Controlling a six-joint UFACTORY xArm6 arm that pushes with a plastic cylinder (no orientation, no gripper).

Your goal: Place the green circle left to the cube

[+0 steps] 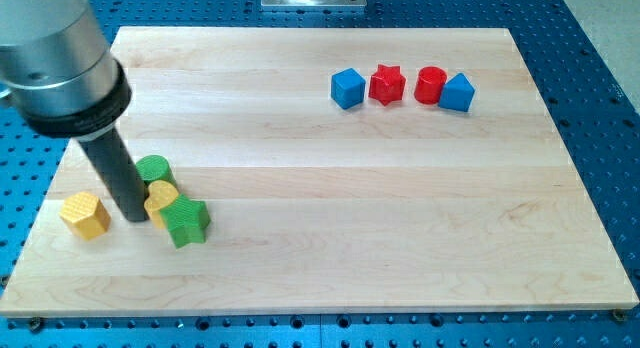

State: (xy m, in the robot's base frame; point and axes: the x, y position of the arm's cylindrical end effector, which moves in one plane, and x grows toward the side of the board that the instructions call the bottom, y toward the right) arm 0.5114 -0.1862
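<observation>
The green circle (156,171) is a short green cylinder at the view's left, touching a small yellow block (160,199) and close to a green star (186,221). My tip (134,217) rests on the board just left of the yellow block and below-left of the green circle, against or very near them. The blue cube (347,88) sits far off at the view's upper right of centre, leftmost in a row of blocks.
A yellow hexagonal block (85,214) lies left of my tip. Right of the blue cube stand a red star (386,84), a red cylinder (430,84) and a second blue block (457,92). The wooden board (330,218) ends on a blue perforated table.
</observation>
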